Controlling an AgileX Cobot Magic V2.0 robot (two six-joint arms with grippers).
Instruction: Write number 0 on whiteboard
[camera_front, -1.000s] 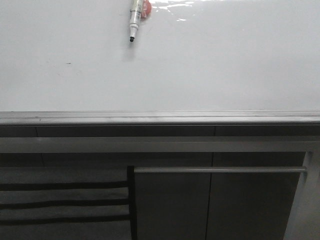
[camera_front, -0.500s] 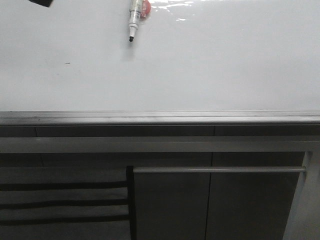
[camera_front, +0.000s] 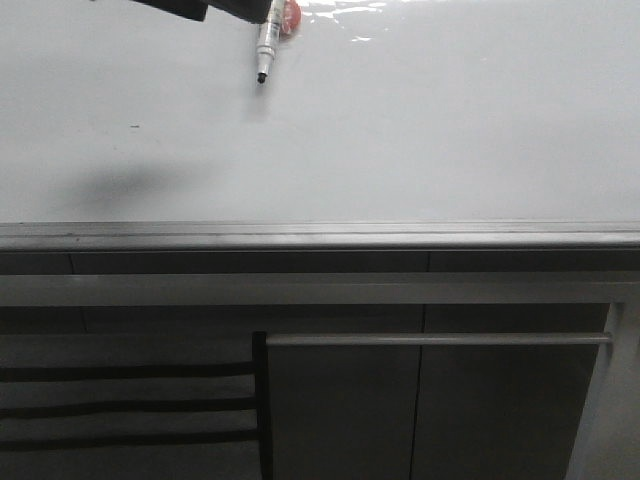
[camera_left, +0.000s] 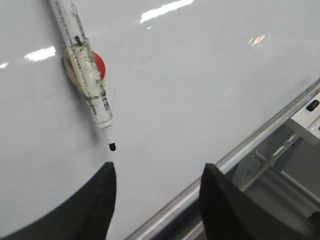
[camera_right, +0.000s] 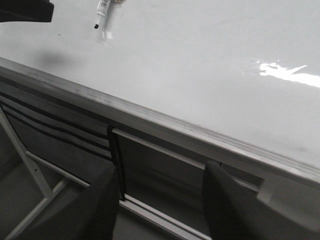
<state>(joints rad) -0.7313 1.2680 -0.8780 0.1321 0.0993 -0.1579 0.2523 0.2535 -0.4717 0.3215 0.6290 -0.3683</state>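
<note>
Large glossy white whiteboard (camera_front: 420, 130), lying flat, spanning the whole width, glare patches along its top, grey metal rail along the lower edge. Surface bare of any drawn loop; only one tiny dark speck at left.

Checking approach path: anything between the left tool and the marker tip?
Nothing. In the left wrist view only bare whiteboard separates the open left tool from the marker tip.
</note>
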